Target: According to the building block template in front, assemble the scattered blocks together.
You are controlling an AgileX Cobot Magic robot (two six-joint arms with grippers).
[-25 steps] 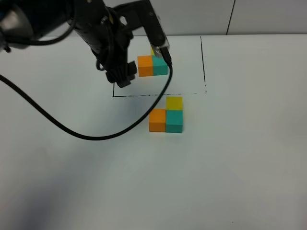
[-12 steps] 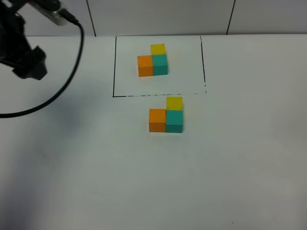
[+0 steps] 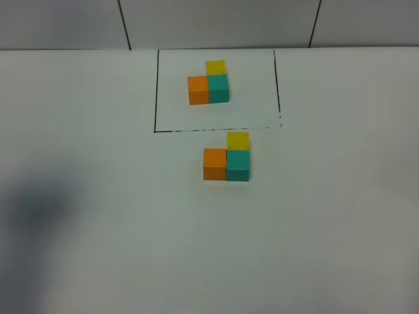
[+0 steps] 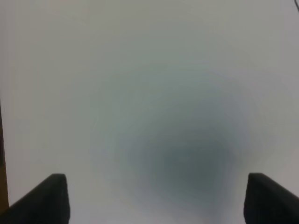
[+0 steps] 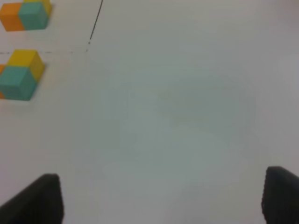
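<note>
scattered blocks [image 3: 226,159] – joined l | white table [image 3: 327,216] – grey shadow [image 3: 39,203]

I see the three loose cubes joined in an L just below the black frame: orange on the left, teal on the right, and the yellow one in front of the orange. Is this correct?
Not quite. The yellow cube sits behind the teal cube, on the frame side, not by the orange cube. The exterior high view shows this. The rest is correct: all three touch in an L just below the black frame.

table [image 3: 340,216]: white, matte | wall [image 3: 216,23]: grey panels, dark seams
</note>
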